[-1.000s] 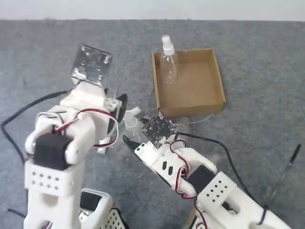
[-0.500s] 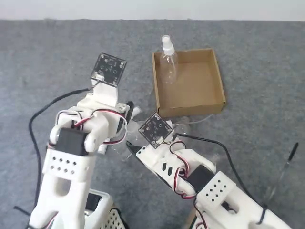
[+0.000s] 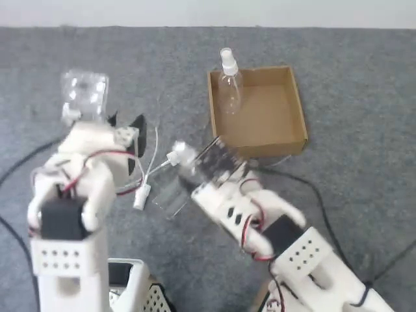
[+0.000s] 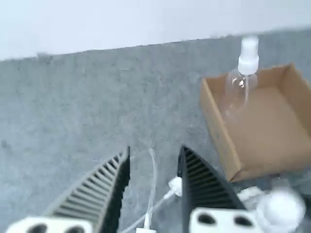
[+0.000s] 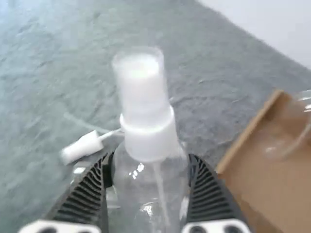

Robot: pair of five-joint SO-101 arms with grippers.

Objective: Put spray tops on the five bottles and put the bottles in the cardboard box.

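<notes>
Parted hand (image 4: 155, 150), bottle (image 4: 241, 80) in box (image 4: 219, 127)

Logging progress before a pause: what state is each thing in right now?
cardboard box: open, holding the boxed bottle
boxed bottle: standing, top on
held bottle: spray top on
right gripper: shut on the held bottle
left gripper: open, empty
loose spray top: lying on the table, unattached

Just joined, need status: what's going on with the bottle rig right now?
The right gripper has its jaws shut on a clear bottle with its spray top already on, near the cardboard box. The left gripper hangs with jaws open and empty by a loose spray top lying on the carpet. One capped bottle stands in a corner of the box.
</notes>
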